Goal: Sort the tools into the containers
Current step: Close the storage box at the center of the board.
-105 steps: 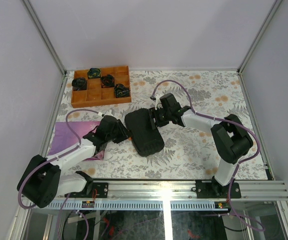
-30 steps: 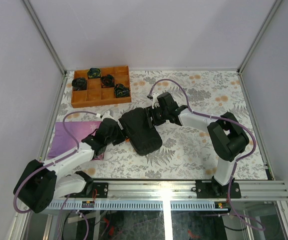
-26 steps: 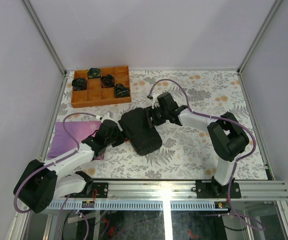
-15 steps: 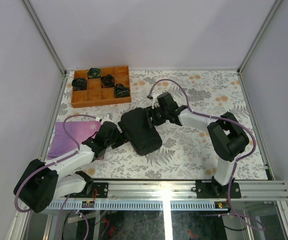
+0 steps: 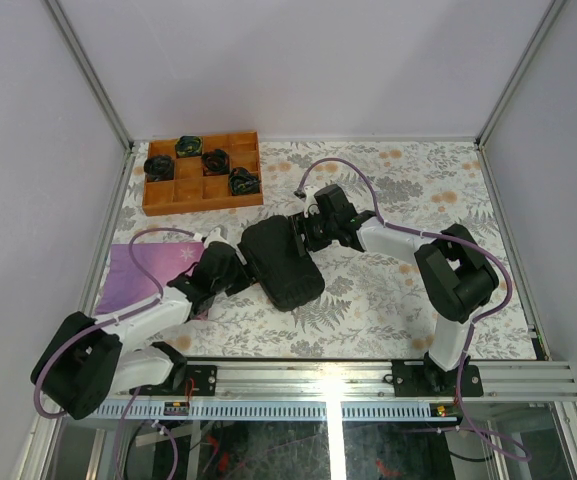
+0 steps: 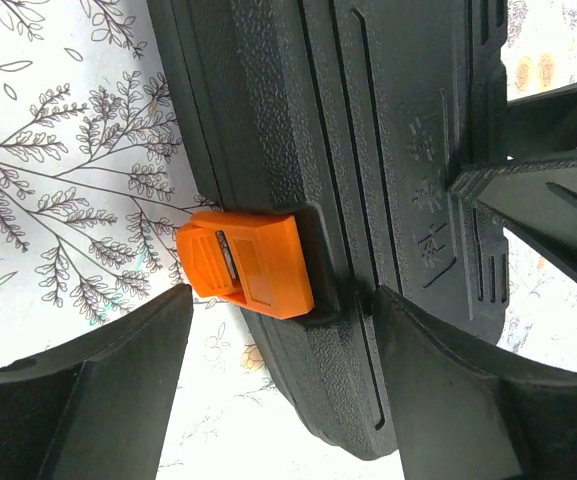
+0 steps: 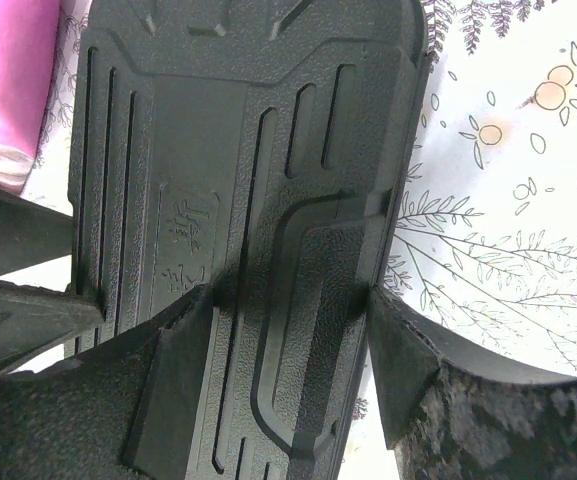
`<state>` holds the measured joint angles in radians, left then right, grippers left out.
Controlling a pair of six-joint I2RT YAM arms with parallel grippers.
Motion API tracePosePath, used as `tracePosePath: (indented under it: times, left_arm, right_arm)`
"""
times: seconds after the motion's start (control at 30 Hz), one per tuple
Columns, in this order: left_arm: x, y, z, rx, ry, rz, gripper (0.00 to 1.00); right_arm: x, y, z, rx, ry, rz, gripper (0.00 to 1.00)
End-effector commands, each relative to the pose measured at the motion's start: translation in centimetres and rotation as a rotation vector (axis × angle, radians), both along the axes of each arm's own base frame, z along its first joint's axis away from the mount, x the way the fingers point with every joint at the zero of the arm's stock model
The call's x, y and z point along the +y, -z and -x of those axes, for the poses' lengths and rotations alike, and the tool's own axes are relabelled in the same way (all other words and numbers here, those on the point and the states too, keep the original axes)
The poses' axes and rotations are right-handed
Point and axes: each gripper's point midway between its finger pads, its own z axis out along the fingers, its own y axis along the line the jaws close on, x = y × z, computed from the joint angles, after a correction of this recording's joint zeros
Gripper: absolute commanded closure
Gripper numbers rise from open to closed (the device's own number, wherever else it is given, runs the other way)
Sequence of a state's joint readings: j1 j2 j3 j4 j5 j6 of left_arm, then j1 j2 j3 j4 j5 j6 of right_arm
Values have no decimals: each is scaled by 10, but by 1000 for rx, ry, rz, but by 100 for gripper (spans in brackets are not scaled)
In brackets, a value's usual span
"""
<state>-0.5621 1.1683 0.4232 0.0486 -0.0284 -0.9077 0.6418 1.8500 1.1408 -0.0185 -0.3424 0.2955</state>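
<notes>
The container, a black tool case (image 5: 283, 262), lies closed on the flowered table; the tools are hidden. My left gripper (image 5: 240, 272) is at the case's near-left edge. In the left wrist view it (image 6: 283, 300) stands open astride the orange latch (image 6: 248, 262). One finger is over the table with a gap to the latch, the other rests on the lid (image 6: 368, 150). My right gripper (image 5: 306, 232) is at the far right edge. In the right wrist view it (image 7: 288, 290) is shut on the moulded rim part of the case (image 7: 218, 150), both fingertips touching it.
A brown wooden compartment tray (image 5: 203, 198) with several dark bundles stands at the back left. A pink cloth (image 5: 133, 275) lies left of the case, under my left arm. Metal frame posts and white walls bound the table.
Since the earliest frame the case has shifted slightly left with my right gripper on it, and my left gripper has opened by the latch edge. Over the last second almost nothing moved.
</notes>
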Motion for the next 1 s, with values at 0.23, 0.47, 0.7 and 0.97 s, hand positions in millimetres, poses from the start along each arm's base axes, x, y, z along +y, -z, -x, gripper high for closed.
tracePosePath:
  times: [0.23, 0.47, 0.7, 0.97]
  left_arm:
    - [-10, -3, -17, -41, 4, 22, 31]
    - [-9, 10, -12, -13, 5, 22, 31]
    - [-11, 25, -8, 17, 13, 32, 32]
    - [-8, 42, -4, 65, 1, 11, 32]
  right_arm:
    - [-43, 85, 76, 290, -51, 252, 38]
    - [-42, 85, 76, 290, -52, 249, 38]
    - [-42, 85, 78, 295, -55, 243, 38]
    - [-40, 84, 79, 301, -56, 233, 38]
